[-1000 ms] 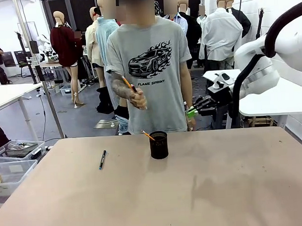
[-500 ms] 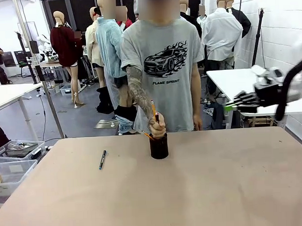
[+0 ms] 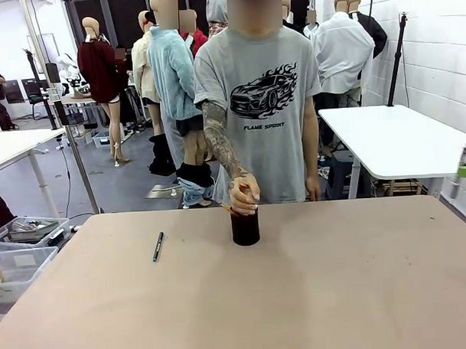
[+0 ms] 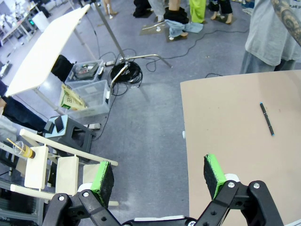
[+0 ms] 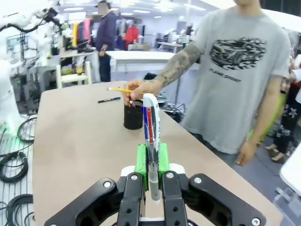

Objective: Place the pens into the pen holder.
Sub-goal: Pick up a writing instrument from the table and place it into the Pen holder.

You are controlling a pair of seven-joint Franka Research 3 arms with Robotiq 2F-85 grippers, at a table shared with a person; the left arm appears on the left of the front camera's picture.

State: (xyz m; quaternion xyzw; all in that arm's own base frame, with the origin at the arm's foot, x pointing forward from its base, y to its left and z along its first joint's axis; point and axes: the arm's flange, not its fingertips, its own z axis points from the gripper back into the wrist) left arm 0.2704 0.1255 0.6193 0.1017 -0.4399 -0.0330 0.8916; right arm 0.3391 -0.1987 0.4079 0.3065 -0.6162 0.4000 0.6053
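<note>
With a person's hand (image 3: 244, 195) on the black pen holder (image 3: 245, 229) mid-table, an orange pencil (image 3: 228, 209) at its rim, the right gripper (image 5: 150, 160), clamped on an upright white pen (image 5: 150, 120), must next carry it over, while the left gripper (image 4: 160, 174) gapes empty.

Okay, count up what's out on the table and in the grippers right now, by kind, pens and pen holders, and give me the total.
Pens: 4. These are the dark pen on the table, the two orange pencils at the holder, and the white pen in the right gripper.
Pen holder: 1
Total: 5
</note>
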